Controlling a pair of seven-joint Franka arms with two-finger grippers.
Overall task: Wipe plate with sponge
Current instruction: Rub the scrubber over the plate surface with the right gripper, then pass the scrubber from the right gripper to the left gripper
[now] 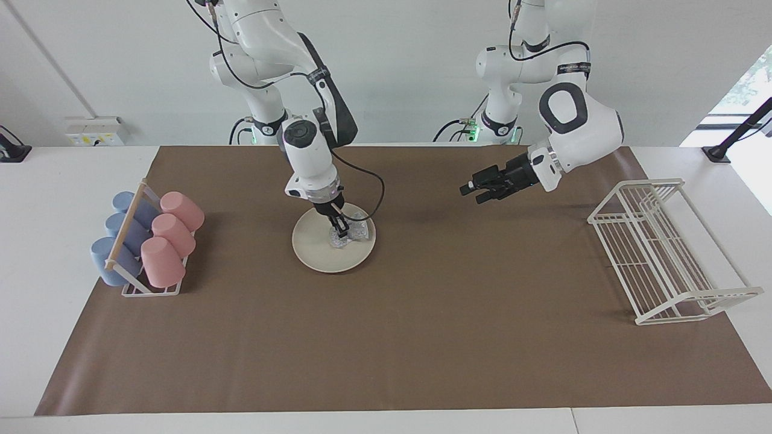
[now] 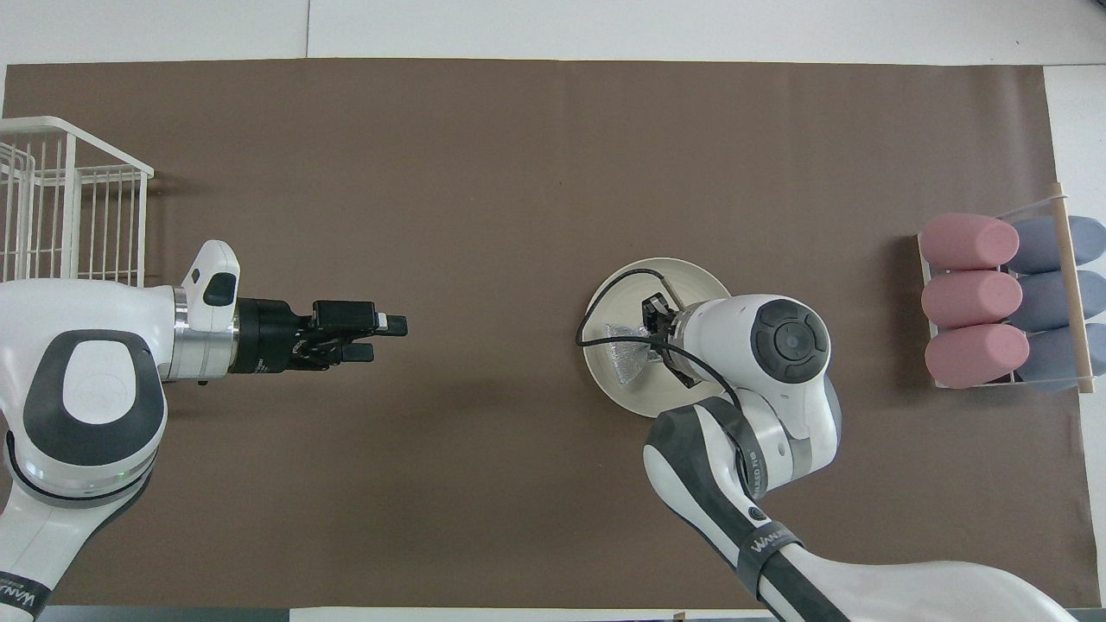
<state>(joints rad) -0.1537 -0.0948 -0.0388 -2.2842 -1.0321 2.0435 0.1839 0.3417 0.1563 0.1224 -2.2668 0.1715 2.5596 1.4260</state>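
The cream-white plate [image 1: 310, 253] lies on the brown mat, toward the right arm's end of the table. My right gripper [image 1: 341, 232] points down onto it and is shut on the silvery mesh sponge [image 1: 356, 231], pressing it on the plate's edge nearest the left arm's end. In the overhead view the sponge [image 2: 624, 360] shows beside the right gripper [image 2: 654, 328] on the plate [image 2: 687, 275]. My left gripper [image 1: 472, 193] waits open and empty in the air over bare mat, also in the overhead view [image 2: 387, 339].
A holder with pink cups [image 1: 172, 235] and blue cups [image 1: 120, 229] stands at the right arm's end of the mat. A white wire rack [image 1: 663, 253] stands at the left arm's end, also in the overhead view [image 2: 69, 199].
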